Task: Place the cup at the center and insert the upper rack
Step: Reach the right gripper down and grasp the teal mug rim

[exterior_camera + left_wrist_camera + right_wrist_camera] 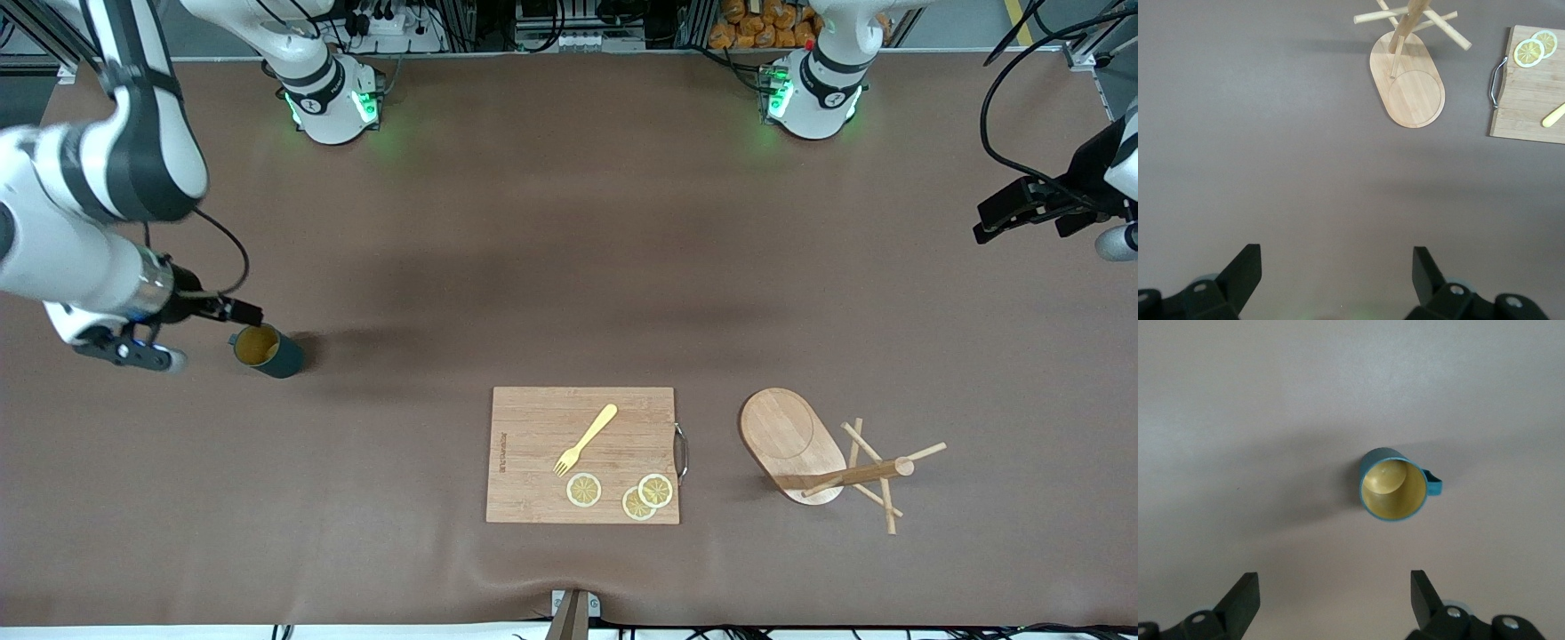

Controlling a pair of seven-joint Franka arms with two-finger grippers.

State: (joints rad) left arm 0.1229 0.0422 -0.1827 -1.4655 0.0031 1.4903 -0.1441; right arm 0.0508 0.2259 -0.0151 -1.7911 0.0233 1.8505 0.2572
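Observation:
The teal-green cup [267, 351] stands upright near the right arm's end of the table, its tan inside showing; the right wrist view shows it [1393, 485] with its handle out to one side. My right gripper [133, 348] hangs open and empty over the table beside the cup, apart from it; its jaws [1335, 581] are spread wide. The wooden mug tree [827, 458] stands upright, its post pointing up; it also shows in the left wrist view [1408, 87]. My left gripper [1102, 233] waits open and empty [1337, 257] over the table's left-arm end.
A wooden cutting board [582, 455] with a metal handle lies between the cup and the mug tree, nearer the front camera. A yellow fork [587, 437] and three lemon slices [584, 490] lie on it. The brown table covering [569, 267] stretches between the arms.

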